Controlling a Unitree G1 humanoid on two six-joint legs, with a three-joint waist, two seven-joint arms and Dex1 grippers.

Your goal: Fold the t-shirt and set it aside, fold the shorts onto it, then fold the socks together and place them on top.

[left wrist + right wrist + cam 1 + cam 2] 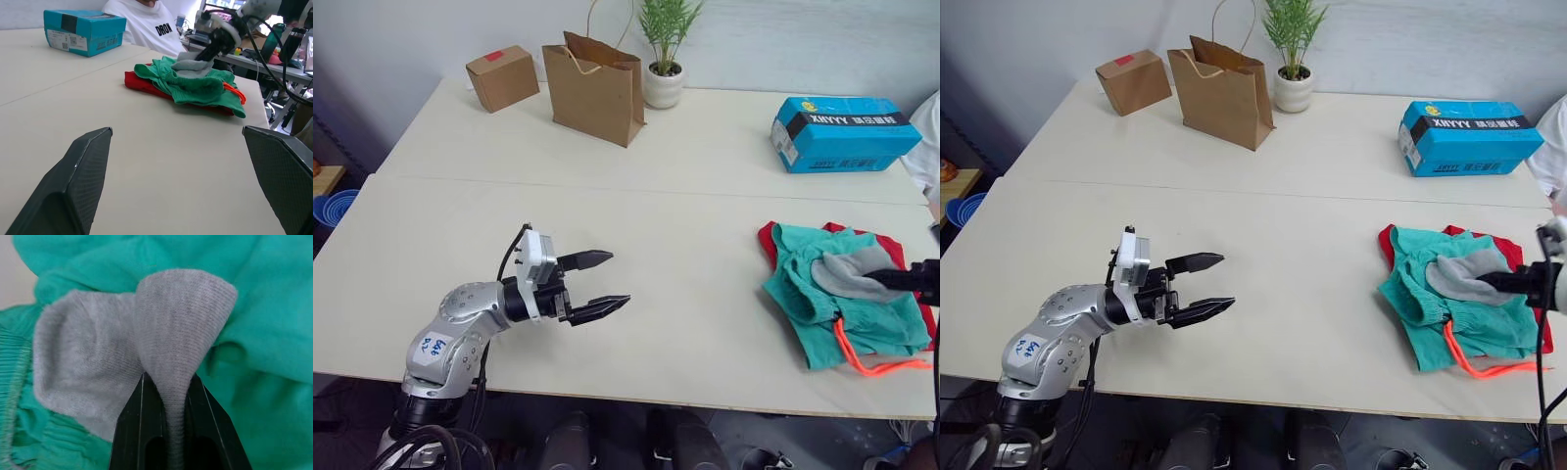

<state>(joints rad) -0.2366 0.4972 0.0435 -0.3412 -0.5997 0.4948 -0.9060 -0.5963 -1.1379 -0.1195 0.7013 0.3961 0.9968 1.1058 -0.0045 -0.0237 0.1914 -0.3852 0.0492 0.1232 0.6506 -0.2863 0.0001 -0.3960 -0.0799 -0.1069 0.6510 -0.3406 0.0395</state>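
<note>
Left eye view took in a pale table (636, 245), and on its right side, near the front edge, lay the stack of clothes. At the bottom was the red t-shirt (768, 238), showing as a rim around the pile. On it rested the teal shorts (803, 284), bunched, with the orange drawstring (867, 364) trailing toward the table's front edge. On top of the shorts sat the grey socks (847, 274). The right gripper (168, 396) was closed on a fold of the socks, the knit pinched between its two black fingers. The left gripper (599, 284) hung over the bare table well apart from the pile, its fingers spread wide with nothing between them. A blue box (842, 132) stood behind the clothes.
</note>
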